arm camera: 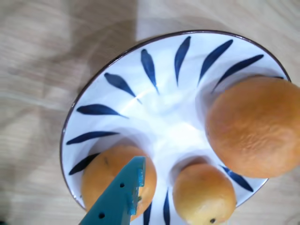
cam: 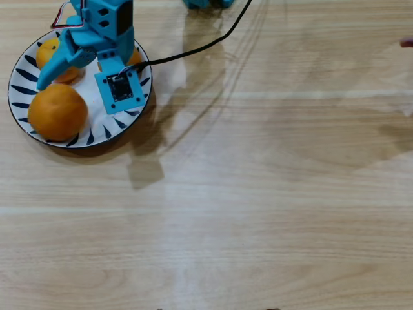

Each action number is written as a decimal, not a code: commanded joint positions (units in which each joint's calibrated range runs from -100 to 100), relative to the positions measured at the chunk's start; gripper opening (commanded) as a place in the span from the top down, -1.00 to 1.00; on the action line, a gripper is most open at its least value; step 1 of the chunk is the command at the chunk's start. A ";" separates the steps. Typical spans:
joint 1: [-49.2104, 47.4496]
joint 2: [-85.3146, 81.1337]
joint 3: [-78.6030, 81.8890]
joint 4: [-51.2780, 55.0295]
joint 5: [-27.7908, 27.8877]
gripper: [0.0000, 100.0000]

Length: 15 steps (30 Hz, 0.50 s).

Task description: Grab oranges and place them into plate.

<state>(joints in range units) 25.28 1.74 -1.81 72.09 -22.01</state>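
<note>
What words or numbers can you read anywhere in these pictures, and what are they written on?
None can be read.
The round white plate with dark blue strokes carries only painted pattern, no letters.
The three round orange fruits have no stickers.
The blue plastic claw shows no label; the small square part beside it is too small to tell.

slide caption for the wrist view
Three oranges sit in the blue-striped plate; a teal gripper finger overlaps one.
</note>
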 commanded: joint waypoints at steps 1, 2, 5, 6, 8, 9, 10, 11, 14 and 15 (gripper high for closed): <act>-1.58 -9.26 -1.04 4.96 -0.31 0.08; -2.22 -11.46 -0.67 5.99 -0.31 0.14; -5.12 -17.97 0.68 7.19 0.89 0.52; -7.62 -22.87 3.58 6.94 2.88 0.88; -10.61 -28.36 8.83 5.99 4.87 0.93; -11.98 -31.41 12.09 4.96 5.76 0.88; -13.35 -34.53 15.89 3.76 6.44 0.91; -14.80 -38.08 20.24 1.95 7.32 0.96; -19.24 -48.90 34.91 -5.27 10.25 0.96; -20.61 -52.79 40.25 -8.28 10.88 0.96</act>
<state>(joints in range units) 9.50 -37.45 22.44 72.52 -13.82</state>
